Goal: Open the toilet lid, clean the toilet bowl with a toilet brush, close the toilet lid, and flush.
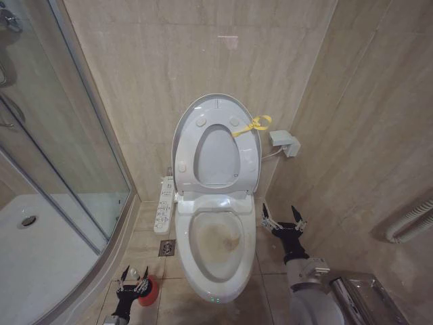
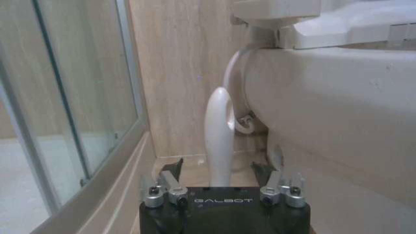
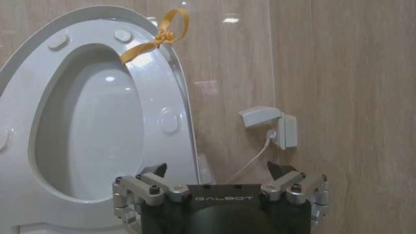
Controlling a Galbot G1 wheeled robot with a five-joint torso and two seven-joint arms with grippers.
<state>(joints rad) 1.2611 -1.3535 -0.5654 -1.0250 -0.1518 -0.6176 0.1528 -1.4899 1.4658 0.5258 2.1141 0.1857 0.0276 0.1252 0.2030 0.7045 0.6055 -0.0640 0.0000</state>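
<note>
Head view: the toilet lid [image 1: 218, 108] stood raised against the wall, the toilet bowl [image 1: 220, 240] exposed. The left gripper [image 1: 133, 276] hovered spread above the red holder [image 1: 149, 291]; the right gripper [image 1: 283, 218] waited released beside the bowl.

Left wrist view: the toilet brush [image 2: 219, 134] handle rose upright between the parted fingers [image 2: 170, 168], ungrasped.

Right wrist view: the right gripper was unclenched, the lid ahead.

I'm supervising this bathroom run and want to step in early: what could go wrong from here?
The open left gripper straddles the thin pale toilet brush handle close beside the white ceramic toilet bowl; a skewed close could tip the red cup holder. The glossy white toilet lid stands raised, and the open right gripper waits beside it; a nudge might drop it.
</note>
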